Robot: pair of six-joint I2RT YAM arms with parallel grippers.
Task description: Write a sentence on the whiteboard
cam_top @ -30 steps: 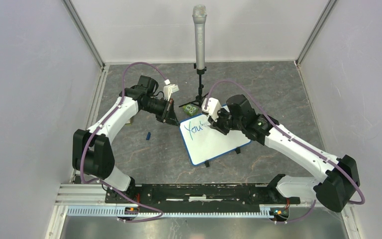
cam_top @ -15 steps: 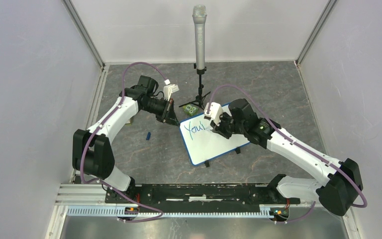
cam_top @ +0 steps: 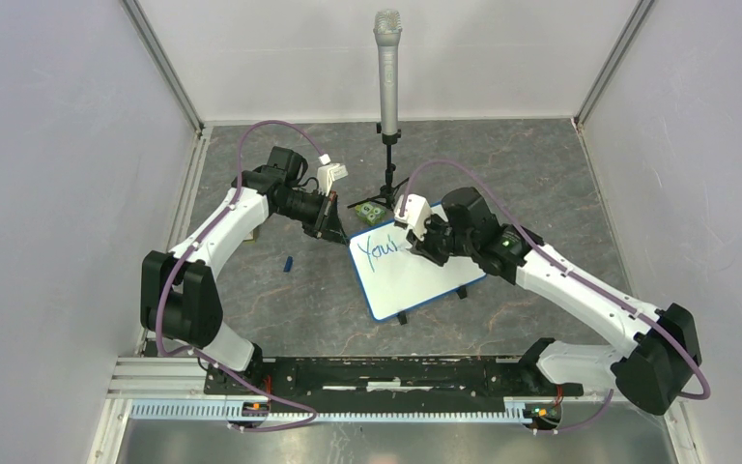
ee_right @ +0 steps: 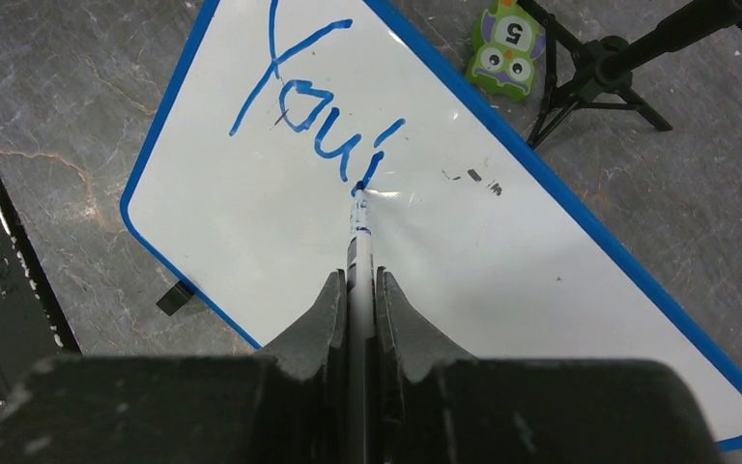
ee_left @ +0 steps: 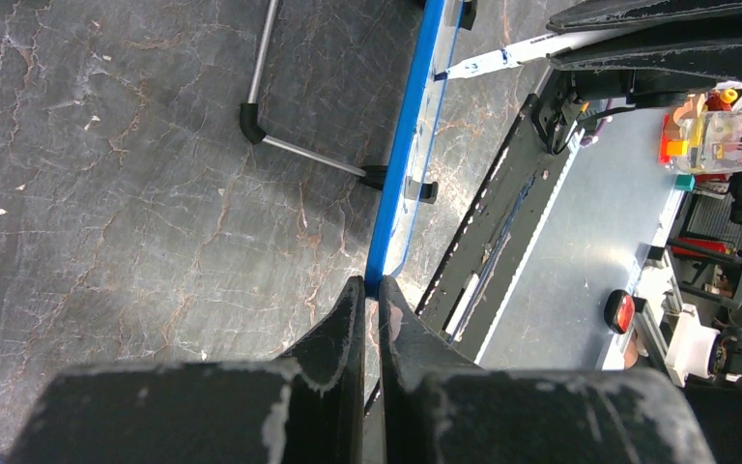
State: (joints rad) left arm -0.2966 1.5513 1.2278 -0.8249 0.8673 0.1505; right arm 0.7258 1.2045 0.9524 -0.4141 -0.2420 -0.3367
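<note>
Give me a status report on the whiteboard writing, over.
Left claw shut on whiteboard corner. Right claw shut on marker, tip on board. Sentence reads "You" plus two strokes. Owl toy beyond far edge, not in the way.

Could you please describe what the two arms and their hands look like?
The left arm and right arm have white links, black joints and looping purple cables. The left hand and right hand have black tapered fingers.
</note>
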